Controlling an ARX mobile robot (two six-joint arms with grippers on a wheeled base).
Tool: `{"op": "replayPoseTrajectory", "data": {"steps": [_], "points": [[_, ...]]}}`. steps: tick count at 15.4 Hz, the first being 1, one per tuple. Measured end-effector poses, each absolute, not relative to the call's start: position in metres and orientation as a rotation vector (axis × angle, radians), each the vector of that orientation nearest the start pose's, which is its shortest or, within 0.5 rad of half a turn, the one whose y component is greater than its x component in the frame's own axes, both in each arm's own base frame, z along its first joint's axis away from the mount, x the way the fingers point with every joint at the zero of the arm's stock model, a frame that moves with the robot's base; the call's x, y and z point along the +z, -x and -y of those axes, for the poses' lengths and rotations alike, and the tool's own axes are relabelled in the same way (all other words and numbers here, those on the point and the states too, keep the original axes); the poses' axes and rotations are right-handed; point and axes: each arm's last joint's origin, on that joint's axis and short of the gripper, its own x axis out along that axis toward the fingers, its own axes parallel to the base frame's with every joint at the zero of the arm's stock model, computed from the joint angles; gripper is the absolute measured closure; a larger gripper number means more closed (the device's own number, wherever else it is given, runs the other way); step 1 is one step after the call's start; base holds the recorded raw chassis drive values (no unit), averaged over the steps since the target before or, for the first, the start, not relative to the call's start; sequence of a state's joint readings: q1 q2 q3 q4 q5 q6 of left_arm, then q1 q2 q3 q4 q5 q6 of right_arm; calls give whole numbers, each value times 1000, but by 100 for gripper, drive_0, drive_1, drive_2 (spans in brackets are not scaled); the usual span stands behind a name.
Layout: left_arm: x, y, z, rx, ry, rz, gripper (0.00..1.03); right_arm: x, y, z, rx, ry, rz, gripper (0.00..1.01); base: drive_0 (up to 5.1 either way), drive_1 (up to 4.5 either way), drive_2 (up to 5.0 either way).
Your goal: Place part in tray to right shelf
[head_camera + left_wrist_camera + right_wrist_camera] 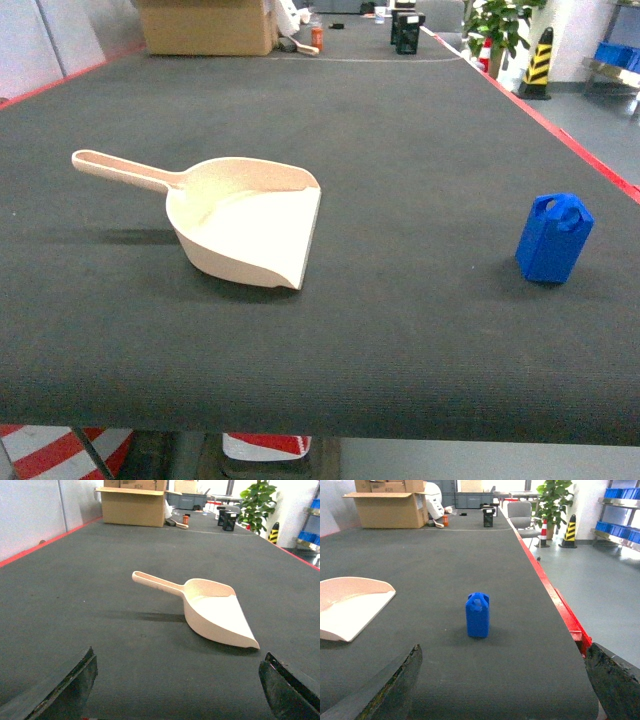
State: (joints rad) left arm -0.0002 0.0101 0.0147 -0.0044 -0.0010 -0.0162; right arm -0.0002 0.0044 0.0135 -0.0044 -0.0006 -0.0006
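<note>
- Head view: the tray [245,225] lies on the dark worktop [400,140], handle pointing left and wide lip facing right; the part [553,238] stands upright well apart to its right, near the red edge; neither arm shows here
- Left wrist view: the left gripper [177,692] hangs well above the worktop with its jaws spread wide and nothing between them, the tray just ahead
- Right wrist view: the right gripper [505,690] has jaws wide apart, empty, the part standing ahead between them; the tray's lip shows at left
</note>
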Motion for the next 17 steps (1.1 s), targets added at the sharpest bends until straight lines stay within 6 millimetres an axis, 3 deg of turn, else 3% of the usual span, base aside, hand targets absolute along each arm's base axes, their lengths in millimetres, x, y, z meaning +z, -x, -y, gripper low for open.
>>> {"op": "replayPoseTrajectory", "data": {"steps": [17], "points": [[167, -97, 0, 1, 16, 0, 5, 167, -97, 0, 0, 1, 4, 3, 0, 0, 0]]}}
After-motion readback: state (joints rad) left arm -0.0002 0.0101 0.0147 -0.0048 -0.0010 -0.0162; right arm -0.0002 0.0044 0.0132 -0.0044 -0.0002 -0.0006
